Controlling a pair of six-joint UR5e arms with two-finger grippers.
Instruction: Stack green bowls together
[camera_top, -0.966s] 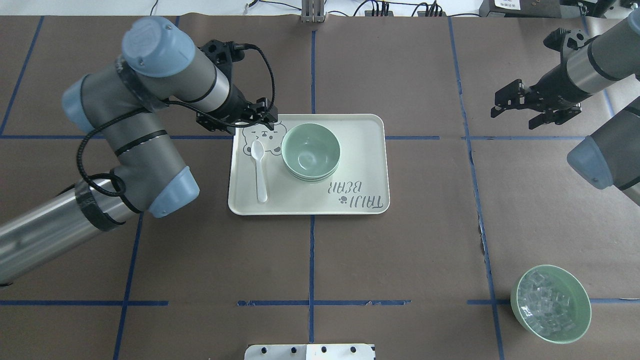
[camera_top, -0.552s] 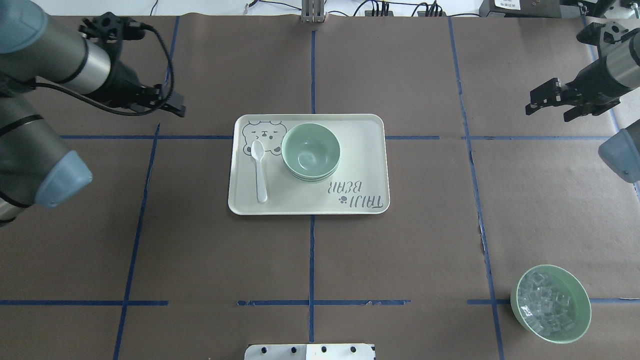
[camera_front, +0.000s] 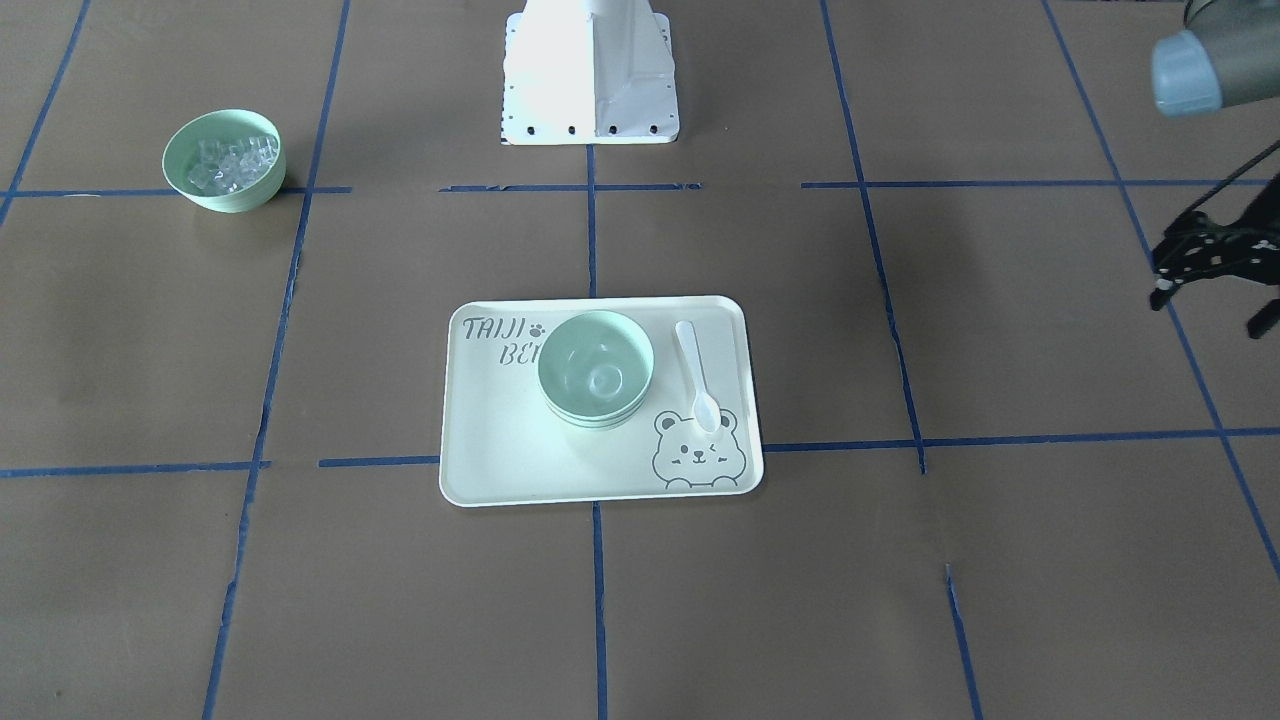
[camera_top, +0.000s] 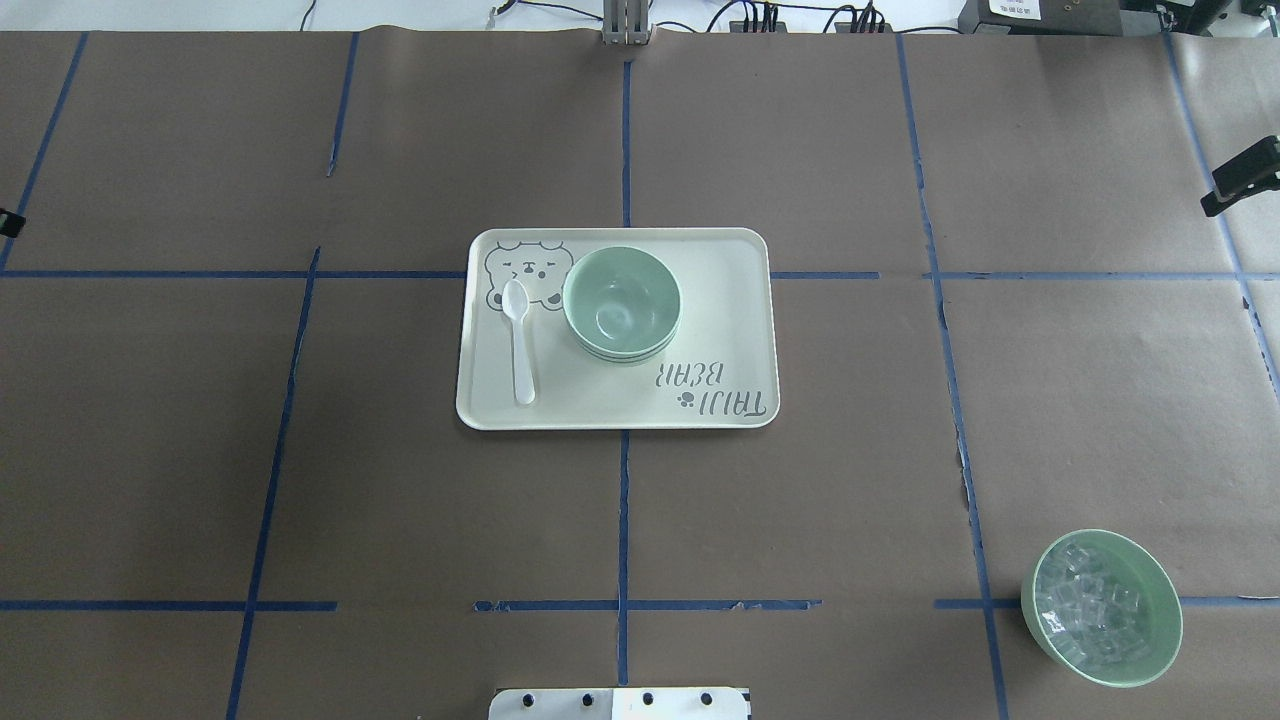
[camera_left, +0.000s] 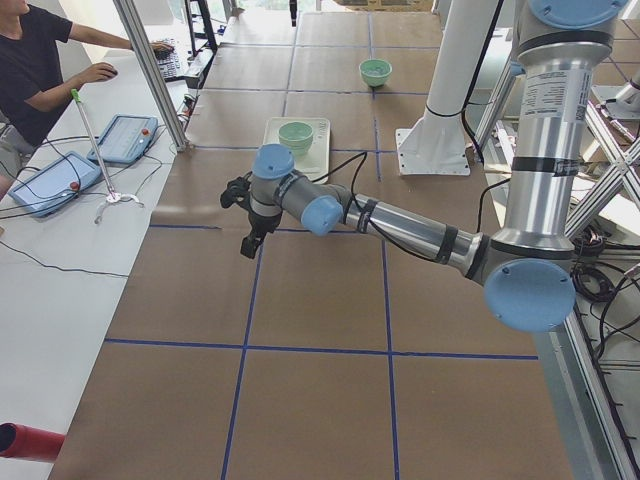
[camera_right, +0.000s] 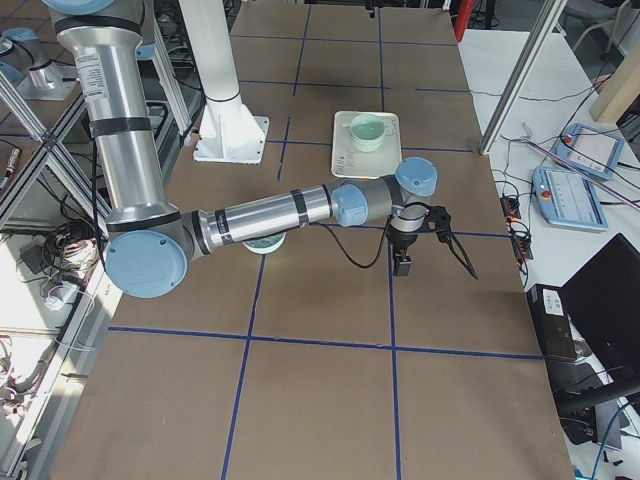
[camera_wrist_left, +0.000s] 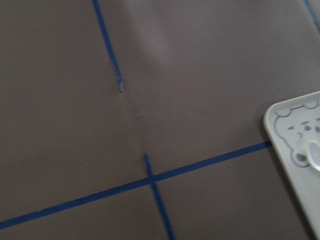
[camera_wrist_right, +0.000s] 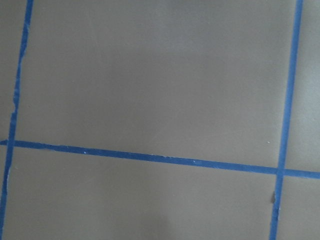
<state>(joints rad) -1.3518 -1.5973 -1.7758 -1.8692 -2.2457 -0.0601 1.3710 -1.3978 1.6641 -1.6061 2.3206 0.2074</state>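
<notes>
The green bowls (camera_top: 621, 303) sit nested in one stack on the pale bear-print tray (camera_top: 720, 300), with several rims showing at the stack's side in the front view (camera_front: 596, 370). My left gripper (camera_front: 1212, 300) hangs far off to the tray's side over bare table, fingertips apart and empty; it also shows in the exterior left view (camera_left: 243, 222). Only a black tip of my right gripper (camera_top: 1245, 178) shows at the overhead view's right edge, so I cannot tell whether it is open. It is over bare table in the exterior right view (camera_right: 403, 258).
A white plastic spoon (camera_top: 519, 340) lies on the tray beside the stack. A green bowl of clear ice-like cubes (camera_top: 1101, 607) stands near the robot's right front corner. The robot's white base plate (camera_front: 590, 75) is at the table edge. An operator (camera_left: 35, 70) sits at the far side.
Both arms have pulled back outward, the left to the left and the right to the right, almost out of the overhead view. The bowl stack, tray and spoon have not moved.
</notes>
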